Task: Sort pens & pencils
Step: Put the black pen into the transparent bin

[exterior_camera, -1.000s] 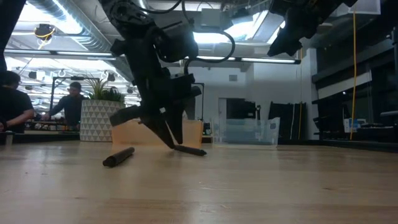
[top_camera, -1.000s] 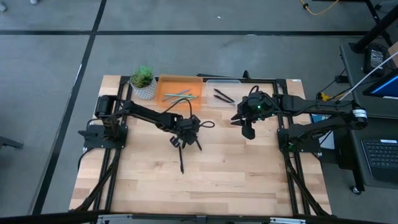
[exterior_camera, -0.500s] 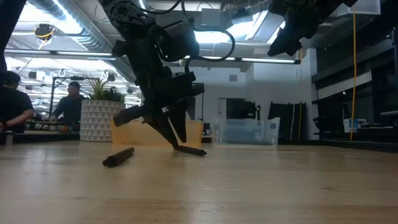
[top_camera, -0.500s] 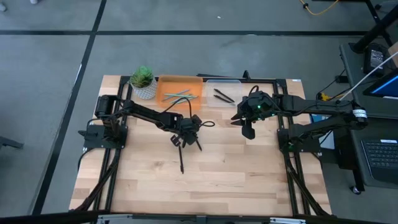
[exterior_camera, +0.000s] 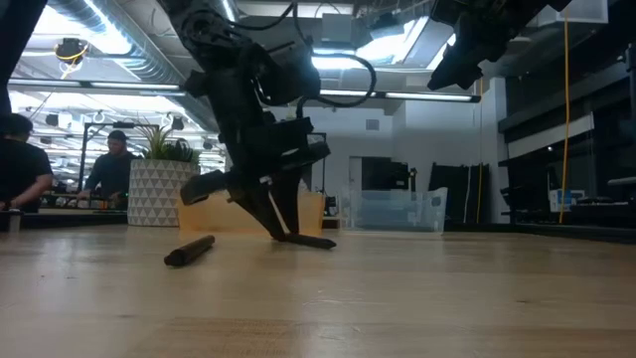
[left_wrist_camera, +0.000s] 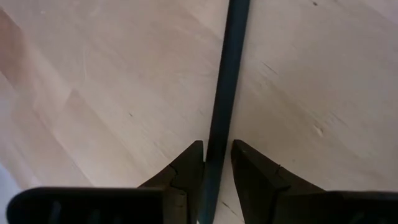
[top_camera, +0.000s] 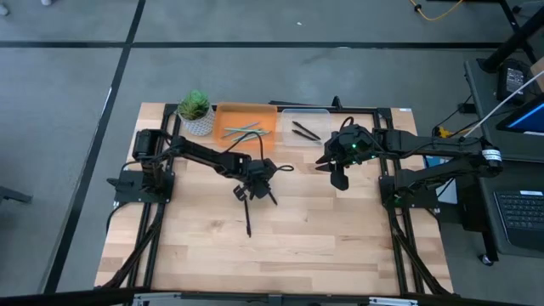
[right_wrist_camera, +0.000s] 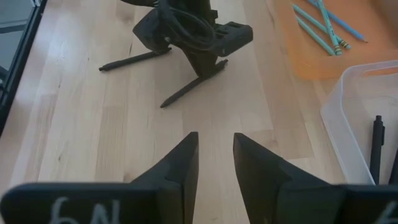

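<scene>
Two dark pens lie flat on the wooden table. One (top_camera: 247,218) lies alone just beside my left gripper. The other (left_wrist_camera: 225,87) runs between the fingers of my left gripper (top_camera: 263,190), which points steeply down at mid-table. The fingers stand open, one close on each side of the pen, near its far end (right_wrist_camera: 210,70). My right gripper (right_wrist_camera: 216,155) hangs open above the table's right half and holds nothing. Blue-grey pencils (top_camera: 245,129) lie in an orange tray (top_camera: 223,119). Dark pens (top_camera: 304,130) lie in a clear tray (top_camera: 321,115). My left gripper's fingers (left_wrist_camera: 186,171) come from above, slanting, and stand across the dark pen near its far end. The pen lies flat on the table. A sliver of table shows between the pen and one finger. Whether the other finger touches the pen I cannot tell.
A potted plant (top_camera: 195,110) stands at the far left, beside the orange tray. Both trays sit along the far edge. Bare wood spreads over the table's near half (top_camera: 323,246). People sit in the room beyond the table (exterior_camera: 109,164).
My left gripper has rolled a little about its own pointing line while staying low over the dark pen. The pens lie where they were.
</scene>
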Motion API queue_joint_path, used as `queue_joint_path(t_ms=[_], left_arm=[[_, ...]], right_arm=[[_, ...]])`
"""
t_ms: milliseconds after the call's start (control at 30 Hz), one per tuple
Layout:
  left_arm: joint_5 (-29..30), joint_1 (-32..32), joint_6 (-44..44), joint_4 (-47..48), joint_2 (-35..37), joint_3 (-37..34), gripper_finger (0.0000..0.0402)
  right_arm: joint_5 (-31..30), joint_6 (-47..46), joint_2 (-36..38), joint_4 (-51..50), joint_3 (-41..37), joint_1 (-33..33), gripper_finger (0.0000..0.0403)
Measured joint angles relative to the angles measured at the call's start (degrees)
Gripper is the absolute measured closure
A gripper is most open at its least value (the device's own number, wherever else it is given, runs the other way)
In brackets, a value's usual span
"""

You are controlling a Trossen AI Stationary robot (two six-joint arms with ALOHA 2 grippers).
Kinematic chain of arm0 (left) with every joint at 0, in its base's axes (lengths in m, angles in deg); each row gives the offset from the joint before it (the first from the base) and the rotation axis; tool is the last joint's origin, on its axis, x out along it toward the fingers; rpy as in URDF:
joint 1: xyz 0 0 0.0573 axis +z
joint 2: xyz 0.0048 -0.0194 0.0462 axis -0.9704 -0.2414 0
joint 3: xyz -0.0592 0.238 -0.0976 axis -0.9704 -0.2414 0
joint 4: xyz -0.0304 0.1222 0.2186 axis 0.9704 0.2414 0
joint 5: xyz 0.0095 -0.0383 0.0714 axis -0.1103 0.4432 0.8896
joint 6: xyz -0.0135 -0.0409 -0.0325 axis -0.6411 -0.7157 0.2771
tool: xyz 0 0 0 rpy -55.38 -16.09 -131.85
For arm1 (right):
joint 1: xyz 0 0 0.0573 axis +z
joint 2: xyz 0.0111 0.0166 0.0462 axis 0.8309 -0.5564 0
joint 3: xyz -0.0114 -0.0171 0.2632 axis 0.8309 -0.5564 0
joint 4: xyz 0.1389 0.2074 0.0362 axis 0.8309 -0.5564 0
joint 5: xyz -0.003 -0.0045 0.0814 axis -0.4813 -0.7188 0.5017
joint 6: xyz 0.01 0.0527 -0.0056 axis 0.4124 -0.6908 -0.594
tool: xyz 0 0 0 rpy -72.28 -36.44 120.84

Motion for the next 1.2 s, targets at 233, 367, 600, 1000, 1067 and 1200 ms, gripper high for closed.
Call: queue_joint_path(t_ms=[233,367,600,1000,1067,1200], left_arm=[[-4.21,0.89,-0.39,0.19,-0.53,-0.03,0.0319],[-5.73,0.94,-0.9,0.84,-0.56,0.01,0.0319],[-6.96,1.0,-3.52,1.38,-0.59,-0.01,0.032],[-7.47,1.0,-8.69,2.85,-0.88,0.05,0.0387],[-7.45,1.0,-9.52,2.81,-0.88,0.05,0.0387],[-7.31,1.01,-11.2,1.73,-0.41,-0.16,0.0387]], right_arm=[[0.0,0.03,0.0,-0.02,0.0,-0.01,0.0302],[0.0,0.01,0.0,-0.01,0.0,-0.01,0.0302],[0.02,-0.05,0.0,0.0,0.0,-0.01,0.0302],[0.0,-0.19,0.0,1.51,0.02,1.23,0.0302],[0.01,-0.19,0.0,1.66,0.02,1.64,0.0302],[0.02,-1.27,0.0,2.54,0.02,2.1,0.0302]])
